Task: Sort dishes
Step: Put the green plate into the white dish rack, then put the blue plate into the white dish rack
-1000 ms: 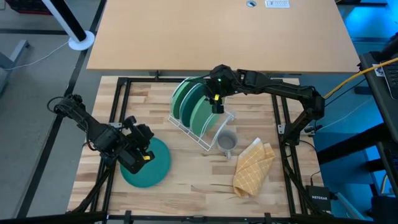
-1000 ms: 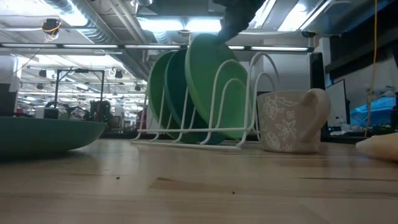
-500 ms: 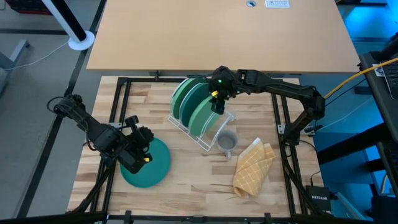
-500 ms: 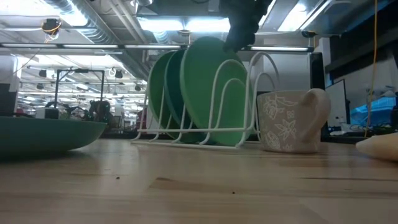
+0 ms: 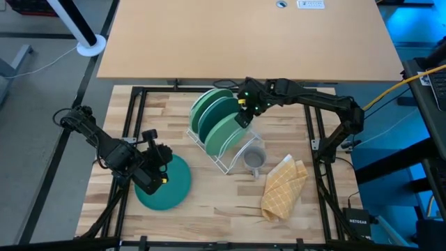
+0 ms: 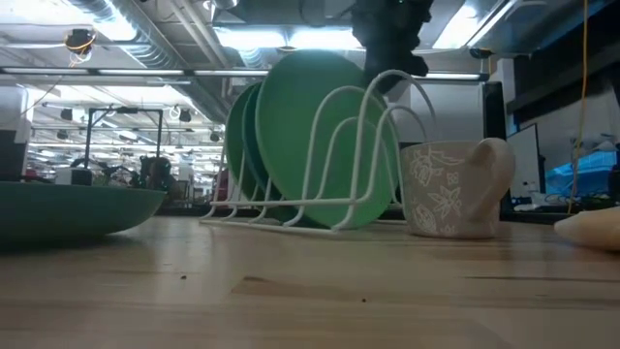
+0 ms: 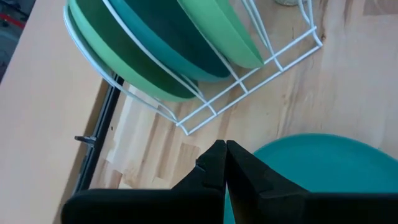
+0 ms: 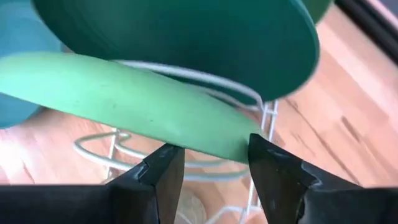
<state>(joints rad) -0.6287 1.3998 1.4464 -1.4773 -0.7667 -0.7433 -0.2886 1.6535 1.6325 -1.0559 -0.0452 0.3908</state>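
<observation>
A white wire rack (image 5: 233, 159) stands mid-table and holds three dishes on edge: a light green plate (image 7: 124, 68) at the back, a teal one (image 7: 168, 37) in the middle and a light green one (image 5: 226, 132) in front. My right gripper (image 5: 244, 117) is at the front plate's top rim and open around it. A fourth, teal plate (image 5: 171, 185) lies flat on the table at the near left. My left gripper (image 5: 157, 174) hovers shut above that plate's left part, touching nothing. My right gripper has the front light green plate's upper rim (image 8: 217, 149) between its two fingers, one finger (image 8: 165, 177) on each face. The fingers slant down from the table's far right. The plate stands on edge in the rack, leaning, its lower rim among the wires.
A small grey cup (image 5: 254, 157) stands just right of the rack's near end. A tan waffle cloth (image 5: 284, 187) lies near right of it. A black frame (image 5: 136, 104) borders the wooden top. Bare wood lies along the near edge.
My right gripper has rolled at the wrist while staying on the plate's rim. The front plate has turned with it, its face swinging toward the near edge. The rack has swung on the table, its near end moving left, away from the cup. My left gripper has rolled slightly in place.
</observation>
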